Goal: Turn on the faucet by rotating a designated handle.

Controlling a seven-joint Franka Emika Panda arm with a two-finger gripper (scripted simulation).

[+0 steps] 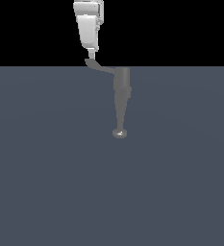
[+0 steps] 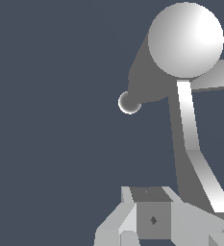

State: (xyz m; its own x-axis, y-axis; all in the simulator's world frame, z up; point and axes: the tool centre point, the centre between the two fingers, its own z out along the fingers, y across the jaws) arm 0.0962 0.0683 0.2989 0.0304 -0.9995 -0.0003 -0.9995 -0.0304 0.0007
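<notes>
Both views show the pincer (image 1: 91,52) by the handle (image 1: 100,67) tip; its opening is unclear.

I'm seeing open floor (image 1: 46,182) lying all around the faucet (image 1: 121,96), on the exterior view's left and right and nearer the camera. Only the faucet and its handle (image 1: 100,66) are standing in the way, the handle jutting leftward right under my gripper (image 1: 90,52).

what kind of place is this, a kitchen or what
Not a kitchen: it looks like a bare simulated test scene. A lone grey faucet stands on a flat blue-grey floor under a black void, with a white gripper at its handle.
</notes>
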